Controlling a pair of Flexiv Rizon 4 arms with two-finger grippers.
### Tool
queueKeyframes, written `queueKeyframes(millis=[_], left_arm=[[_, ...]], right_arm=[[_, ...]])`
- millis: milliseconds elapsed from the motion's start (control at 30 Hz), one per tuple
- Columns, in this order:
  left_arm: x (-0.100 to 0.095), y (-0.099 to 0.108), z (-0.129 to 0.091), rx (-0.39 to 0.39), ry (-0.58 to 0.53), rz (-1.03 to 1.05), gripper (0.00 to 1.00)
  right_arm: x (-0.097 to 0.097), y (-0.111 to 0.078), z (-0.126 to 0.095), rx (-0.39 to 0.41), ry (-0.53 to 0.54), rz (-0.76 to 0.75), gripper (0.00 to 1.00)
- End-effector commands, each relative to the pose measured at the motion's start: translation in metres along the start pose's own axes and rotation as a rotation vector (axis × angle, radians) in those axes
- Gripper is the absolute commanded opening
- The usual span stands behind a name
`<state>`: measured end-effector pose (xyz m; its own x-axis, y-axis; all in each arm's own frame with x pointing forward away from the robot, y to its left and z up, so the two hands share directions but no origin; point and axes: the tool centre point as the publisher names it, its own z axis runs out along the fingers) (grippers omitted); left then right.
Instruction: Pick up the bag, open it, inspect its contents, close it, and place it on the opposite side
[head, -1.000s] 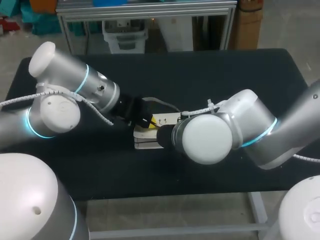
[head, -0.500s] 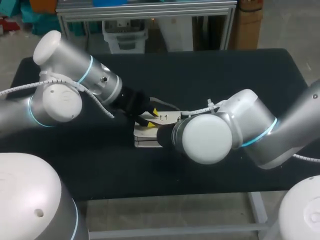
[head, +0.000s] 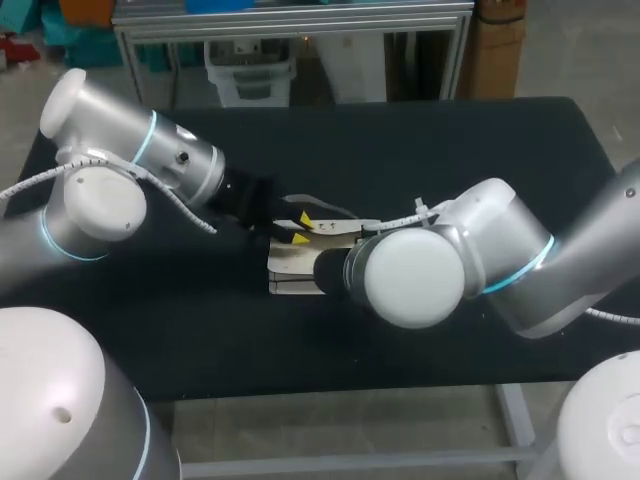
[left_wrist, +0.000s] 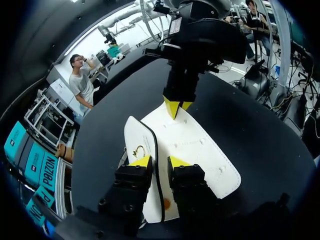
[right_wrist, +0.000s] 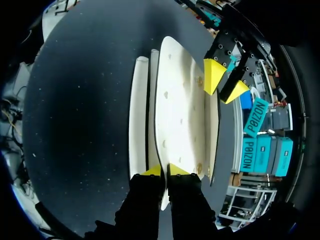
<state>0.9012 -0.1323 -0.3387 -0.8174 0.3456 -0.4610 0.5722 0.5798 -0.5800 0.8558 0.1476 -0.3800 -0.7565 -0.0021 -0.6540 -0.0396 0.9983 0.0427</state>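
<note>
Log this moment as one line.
bag: lying on table | right gripper: shut on bag end | left gripper: open, astride bag edge

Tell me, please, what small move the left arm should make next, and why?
Probably close the left gripper: its jaws stand apart astride the flap edge of the bag, while the right gripper pinches the opposite end, so both could then lift the flap.

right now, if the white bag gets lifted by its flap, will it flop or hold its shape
Probably holds shape: the bag has a flat, uncreased flap though the right claw pinches only its end. Likely light, since its panels look thin.
</note>
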Motion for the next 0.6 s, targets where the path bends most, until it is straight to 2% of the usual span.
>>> queueKeyframes(millis=[33,167,200,233,433,500,533,600], left_arm=[[0.000,0.005,-0.005,0.073,0.025,0.026,0.27],[0.002,0.004,-0.003,0.047,0.038,0.037,0.29],[0.002,0.004,-0.001,0.033,0.038,0.032,0.36],[0.002,0.004,0.001,0.027,0.035,0.029,0.37],[-0.003,0.002,0.008,0.004,0.010,0.019,0.30],[-0.006,0.003,0.010,0.006,0.001,0.011,0.13],[-0.007,0.004,0.011,-0.013,-0.005,0.007,0.00],[-0.006,0.005,0.011,-0.006,0.001,0.009,0.00]], right_arm=[[0.001,0.000,0.002,-0.001,-0.002,0.000,0.00],[0.001,0.000,0.002,-0.001,-0.002,0.000,0.00],[0.001,0.000,0.002,-0.001,-0.002,0.000,0.00],[0.001,0.000,0.002,-0.001,-0.002,0.000,0.00],[0.001,0.000,0.002,-0.001,-0.002,0.000,0.00],[0.001,0.000,0.002,-0.001,-0.002,0.000,0.00],[0.001,0.000,0.002,-0.001,-0.002,0.000,0.00],[0.001,0.000,0.002,-0.001,-0.002,0.000,0.00]])
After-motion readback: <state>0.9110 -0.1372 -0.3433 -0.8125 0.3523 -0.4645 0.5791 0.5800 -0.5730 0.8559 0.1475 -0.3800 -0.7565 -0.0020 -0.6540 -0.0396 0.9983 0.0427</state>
